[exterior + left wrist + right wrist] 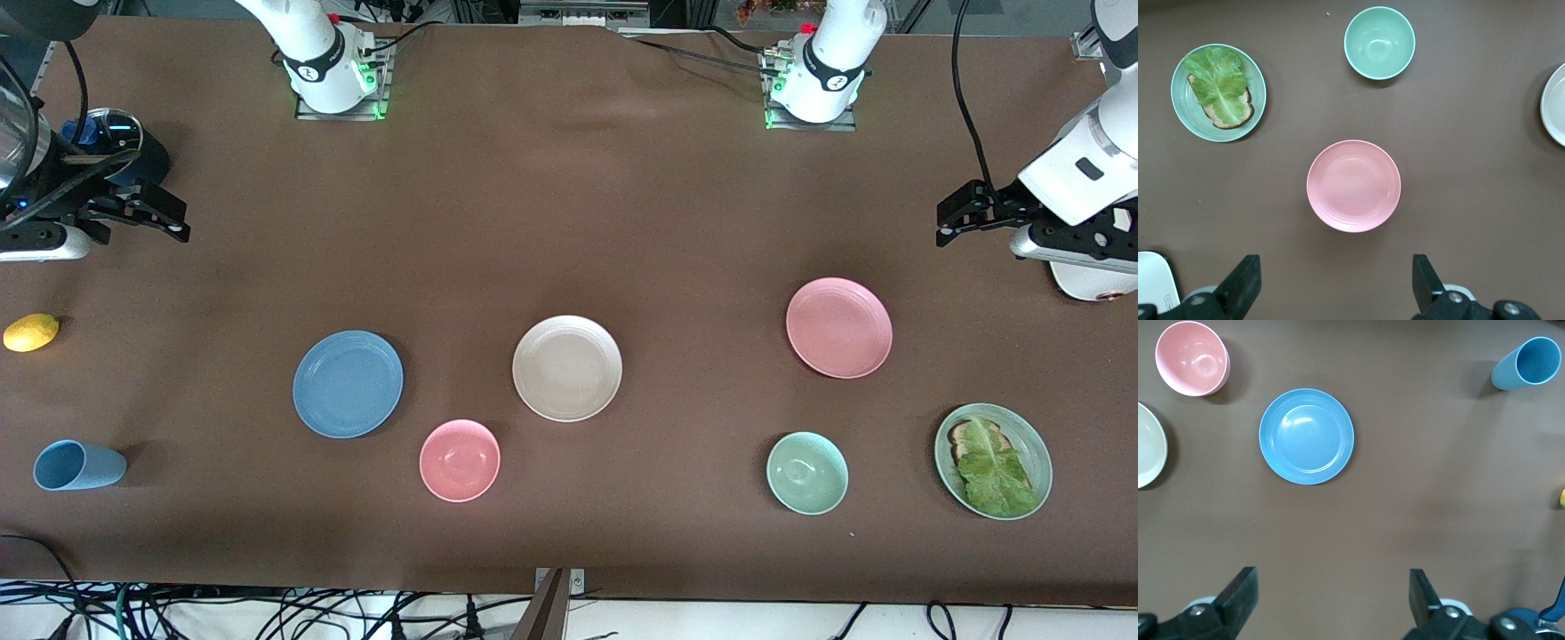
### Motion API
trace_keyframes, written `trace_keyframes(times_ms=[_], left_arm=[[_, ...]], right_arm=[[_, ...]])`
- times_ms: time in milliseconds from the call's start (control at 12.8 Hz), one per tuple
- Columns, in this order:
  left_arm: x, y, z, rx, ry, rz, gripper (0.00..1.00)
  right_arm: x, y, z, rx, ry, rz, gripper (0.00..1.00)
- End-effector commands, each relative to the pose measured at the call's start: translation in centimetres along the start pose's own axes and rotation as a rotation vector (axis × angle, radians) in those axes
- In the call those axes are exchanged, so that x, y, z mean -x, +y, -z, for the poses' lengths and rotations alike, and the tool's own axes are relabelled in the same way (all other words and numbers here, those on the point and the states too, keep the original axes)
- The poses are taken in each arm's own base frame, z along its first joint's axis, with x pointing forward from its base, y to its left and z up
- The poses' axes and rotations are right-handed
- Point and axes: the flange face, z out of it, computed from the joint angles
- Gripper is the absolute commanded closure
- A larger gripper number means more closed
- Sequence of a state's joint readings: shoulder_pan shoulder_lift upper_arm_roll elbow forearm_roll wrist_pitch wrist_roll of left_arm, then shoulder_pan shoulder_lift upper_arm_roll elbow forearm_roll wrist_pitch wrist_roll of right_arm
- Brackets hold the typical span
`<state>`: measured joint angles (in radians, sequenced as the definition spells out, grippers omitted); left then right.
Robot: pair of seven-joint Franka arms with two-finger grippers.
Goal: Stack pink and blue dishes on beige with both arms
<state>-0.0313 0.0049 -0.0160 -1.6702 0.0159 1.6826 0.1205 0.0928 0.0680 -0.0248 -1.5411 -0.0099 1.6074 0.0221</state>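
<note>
The right gripper [169,218] hangs over the bench's right-arm end, jaws wide and empty. The blue plate [348,384], beige plate [567,368] and pink plate [838,327] lie apart in a row. The left gripper [951,222] hangs wide, empty. Both arms meeting over beige may collide; thin rims may slip.

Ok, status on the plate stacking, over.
Left gripper, right gripper open, empty, waiting at table ends. Pink plate, blue plate, beige plate apart, unstacked.
</note>
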Motion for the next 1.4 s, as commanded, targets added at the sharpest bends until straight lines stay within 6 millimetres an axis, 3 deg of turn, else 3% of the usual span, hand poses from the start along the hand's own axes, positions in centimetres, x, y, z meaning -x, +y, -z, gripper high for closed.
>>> trace_keyframes(times_ms=[0,1325], left_arm=[[0.44,0.11,0.43,-0.023,0.003,-0.02,0.0],[0.45,0.2,0.35,-0.023,0.001,-0.022,0.0]], right_arm=[[0.34,0.27,0.02,-0.006,-0.012,-0.009,0.0],[0.21,0.26,0.29,-0.006,-0.005,-0.002,0.0]])
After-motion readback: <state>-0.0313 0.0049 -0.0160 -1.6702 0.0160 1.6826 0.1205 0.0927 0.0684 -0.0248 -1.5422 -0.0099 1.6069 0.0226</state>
